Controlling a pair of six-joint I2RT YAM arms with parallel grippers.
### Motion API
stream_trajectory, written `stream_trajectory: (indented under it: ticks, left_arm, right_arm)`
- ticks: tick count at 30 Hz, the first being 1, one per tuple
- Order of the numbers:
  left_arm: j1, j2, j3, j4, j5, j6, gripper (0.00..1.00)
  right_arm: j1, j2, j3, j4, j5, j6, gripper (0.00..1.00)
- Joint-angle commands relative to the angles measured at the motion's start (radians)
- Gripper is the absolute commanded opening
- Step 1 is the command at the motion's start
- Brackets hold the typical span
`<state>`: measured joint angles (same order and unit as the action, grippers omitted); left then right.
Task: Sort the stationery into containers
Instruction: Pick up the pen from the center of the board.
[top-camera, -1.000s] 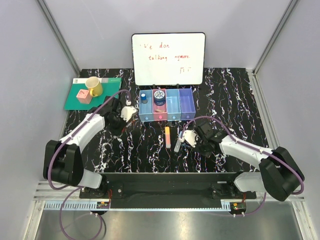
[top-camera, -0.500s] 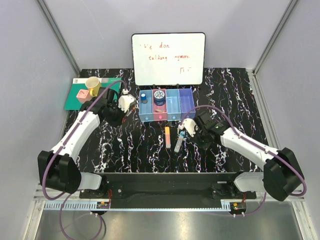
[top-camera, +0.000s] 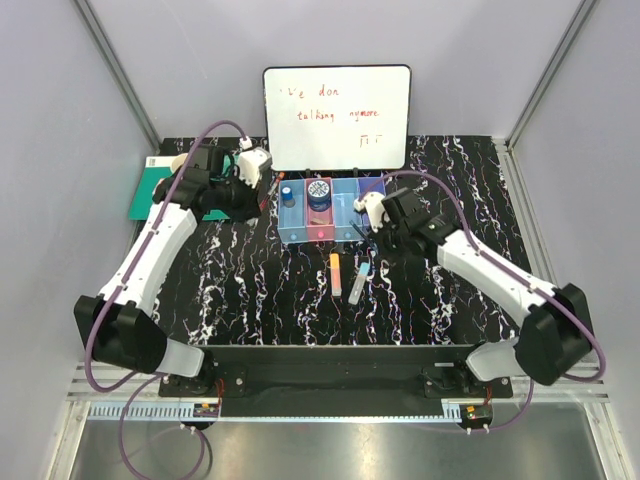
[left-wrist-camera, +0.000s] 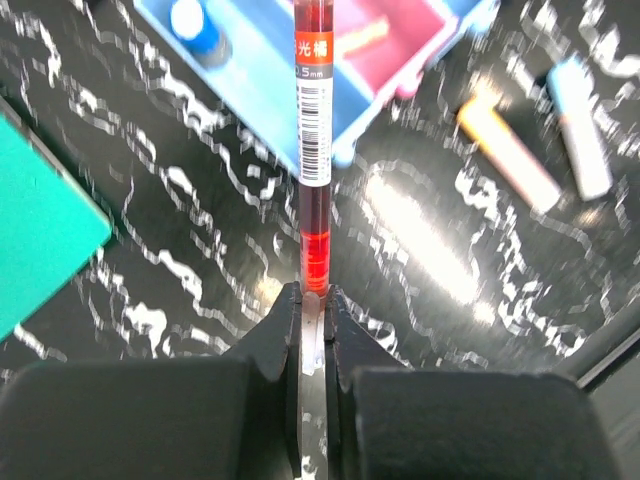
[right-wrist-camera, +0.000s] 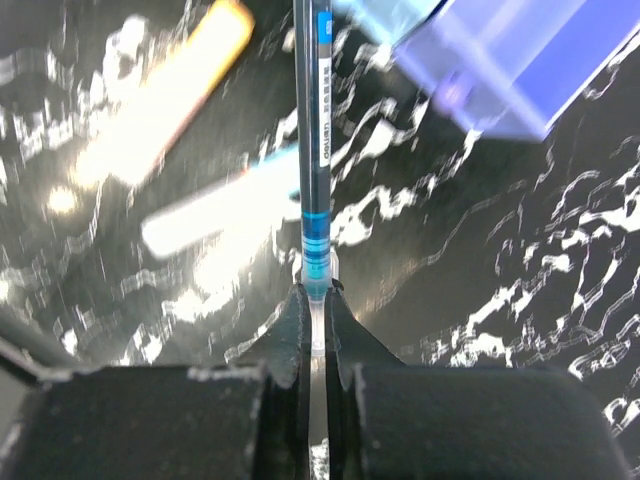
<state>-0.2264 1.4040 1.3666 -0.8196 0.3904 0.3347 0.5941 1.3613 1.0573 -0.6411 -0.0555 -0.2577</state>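
Note:
My left gripper (top-camera: 258, 198) is shut on the thin dark-red pen (left-wrist-camera: 312, 150), held in the air just left of the row of bins (top-camera: 333, 236). Its jaws (left-wrist-camera: 313, 300) pinch the pen's end, and the tip points over the left blue bin (left-wrist-camera: 260, 70). My right gripper (top-camera: 368, 225) is shut on a blue pen (right-wrist-camera: 318, 130), held in front of the purple bin (right-wrist-camera: 520, 60). Its jaws (right-wrist-camera: 314, 295) grip the pen's end. An orange marker (top-camera: 335, 270) and a light-blue marker (top-camera: 357, 283) lie on the table in front of the bins. The round blue disc (top-camera: 319, 190) sits in the pink bin.
A small blue-capped item (top-camera: 288, 193) stands in the left blue bin. A whiteboard (top-camera: 337, 117) stands behind the bins. A green mat (top-camera: 148, 190) lies at the back left, partly hidden by my left arm. The table is black marble.
Both arms have risen and moved toward the bins with their pens. The left gripper went up and right from the mat side; the right went up from beside the markers.

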Motion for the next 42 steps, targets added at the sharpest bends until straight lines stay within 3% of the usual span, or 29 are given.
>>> stream_trajectory:
  ticks: [1,15,26,30,31,42]
  left_arm:
    - [-0.017,0.006,0.054,0.117,0.064,-0.092,0.00]
    - [-0.077,0.049,0.104,0.252,0.027,-0.180,0.00]
    - [-0.140,0.027,0.075,0.249,-0.024,-0.102,0.00]
    - [-0.171,0.045,0.080,0.249,-0.027,-0.102,0.00]
    - [-0.175,0.052,0.081,0.249,-0.030,-0.109,0.00]
    - [-0.267,0.325,0.207,0.300,-0.048,-0.292,0.00]
  right_arm:
    - [-0.040,0.099,0.134,0.104,-0.030,0.113,0.00]
    - [-0.135,0.547,0.590,0.153,-0.135,0.301,0.00]
    - [-0.158,0.478,0.504,0.144,-0.133,0.264,0.00]
    - [-0.166,0.420,0.451,0.146,-0.089,0.207,0.27]
    - [-0.172,0.389,0.440,0.146,-0.084,0.203,0.38]
    - [-0.261,0.130,0.268,0.110,0.072,0.157,0.74]
